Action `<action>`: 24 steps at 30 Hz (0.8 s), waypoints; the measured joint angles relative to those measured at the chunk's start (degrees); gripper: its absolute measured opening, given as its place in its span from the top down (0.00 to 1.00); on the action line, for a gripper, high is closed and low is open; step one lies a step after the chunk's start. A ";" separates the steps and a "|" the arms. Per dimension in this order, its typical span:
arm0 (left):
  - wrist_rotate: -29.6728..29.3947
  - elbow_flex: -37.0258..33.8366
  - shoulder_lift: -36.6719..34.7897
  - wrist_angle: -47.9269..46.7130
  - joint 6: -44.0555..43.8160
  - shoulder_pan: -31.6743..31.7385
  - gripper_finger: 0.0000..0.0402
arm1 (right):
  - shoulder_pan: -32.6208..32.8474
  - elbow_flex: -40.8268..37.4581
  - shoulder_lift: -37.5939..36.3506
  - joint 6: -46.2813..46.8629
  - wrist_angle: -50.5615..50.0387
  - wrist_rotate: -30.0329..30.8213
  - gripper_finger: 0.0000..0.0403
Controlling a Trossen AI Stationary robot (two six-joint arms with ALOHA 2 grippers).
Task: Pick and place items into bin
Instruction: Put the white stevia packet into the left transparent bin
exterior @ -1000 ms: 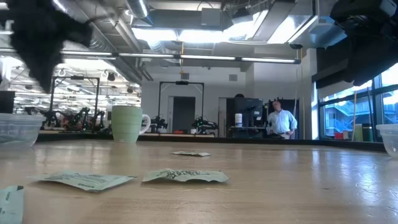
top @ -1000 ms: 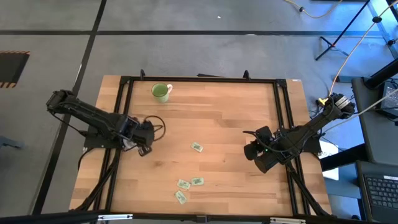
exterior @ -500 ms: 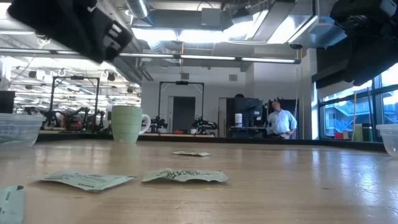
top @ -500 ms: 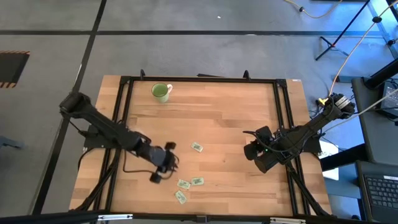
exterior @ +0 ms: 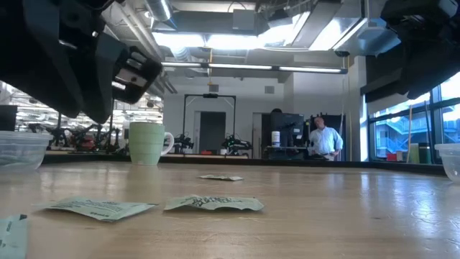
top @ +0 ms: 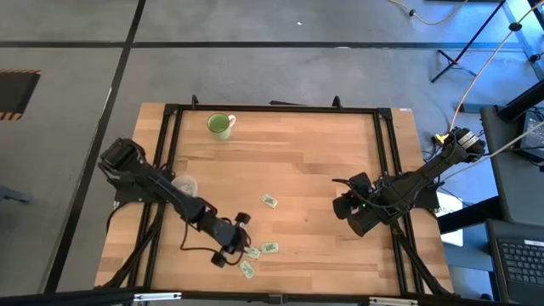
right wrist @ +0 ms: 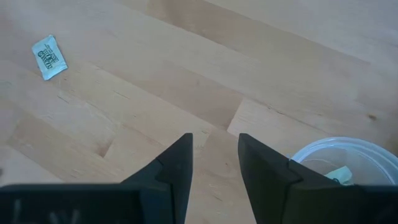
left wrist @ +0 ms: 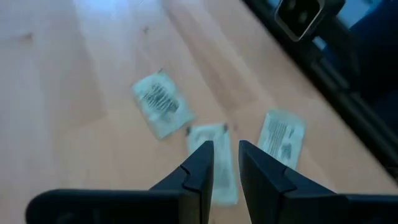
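Several small light green packets lie flat on the wooden table: one (top: pixel 269 201) near the middle and three (top: pixel 251 252) (top: pixel 269 247) (top: pixel 246 269) near the front edge. My left gripper (top: pixel 240 244) hovers over this cluster. In the left wrist view its fingers (left wrist: pixel 226 163) stand a little apart above one packet (left wrist: pixel 214 140), with others (left wrist: pixel 161 102) (left wrist: pixel 283 134) beside it. My right gripper (top: pixel 342 204) waits open and empty at the table's right side (right wrist: pixel 216 152). In the low view the packets (exterior: pixel 214 203) (exterior: pixel 100 208) lie in front.
A light green mug (top: pixel 220 126) stands at the far left. A clear bin (top: pixel 183 184) sits at the left side, behind my left arm. Another clear bin (right wrist: pixel 323 155) with a packet inside sits by my right gripper. A person (exterior: pixel 325 140) stands far off in the room.
My left gripper has swung from the left side by the clear bin toward the table's near edge and right, ending over the cluster of packets. The packets have not moved.
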 joint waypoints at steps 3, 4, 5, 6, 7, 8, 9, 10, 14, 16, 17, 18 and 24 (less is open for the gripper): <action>0.33 0.00 2.47 3.05 0.45 -0.28 0.82 | 0.00 0.00 0.00 0.00 0.00 0.00 0.67; 0.43 0.00 3.11 3.23 0.46 -0.29 0.82 | -0.02 0.00 0.00 -0.01 0.00 0.00 0.67; 0.45 0.00 3.78 3.18 0.46 -0.27 0.83 | -0.02 0.00 0.00 -0.01 0.02 0.00 0.67; 0.42 0.00 4.44 3.17 0.44 -0.26 0.83 | -0.02 0.00 0.00 -0.01 0.06 0.00 0.67; 0.42 0.00 5.12 3.14 0.45 -0.26 0.83 | -0.01 0.00 0.00 -0.01 0.07 0.00 0.67; 0.42 0.00 5.75 3.12 0.44 -0.26 0.83 | -0.02 0.00 0.00 0.00 0.07 0.00 0.67; 0.40 0.00 6.27 3.10 0.43 -0.26 0.83 | -0.02 0.00 0.00 -0.01 0.09 0.00 0.67; 0.39 0.00 6.76 3.16 0.31 -0.24 0.83 | -0.02 0.00 0.00 -0.01 0.09 0.00 0.67; -0.67 0.00 8.37 3.05 0.47 -0.26 0.83 | -0.01 0.00 0.00 -0.01 0.12 0.00 0.67; -0.79 0.02 8.73 3.05 2.01 -0.26 0.83 | 0.00 0.00 0.00 -0.01 0.11 0.00 0.67; -0.65 0.12 8.96 3.18 2.58 -0.26 0.83 | -0.02 0.00 0.00 -0.01 0.14 0.00 0.67; -0.58 0.15 9.10 3.16 2.97 -0.26 0.83 | -0.02 0.00 0.00 -0.01 0.15 0.00 0.67; -0.51 0.20 9.45 2.97 3.02 -0.26 0.84 | -0.01 0.00 0.00 -0.01 0.22 0.00 0.67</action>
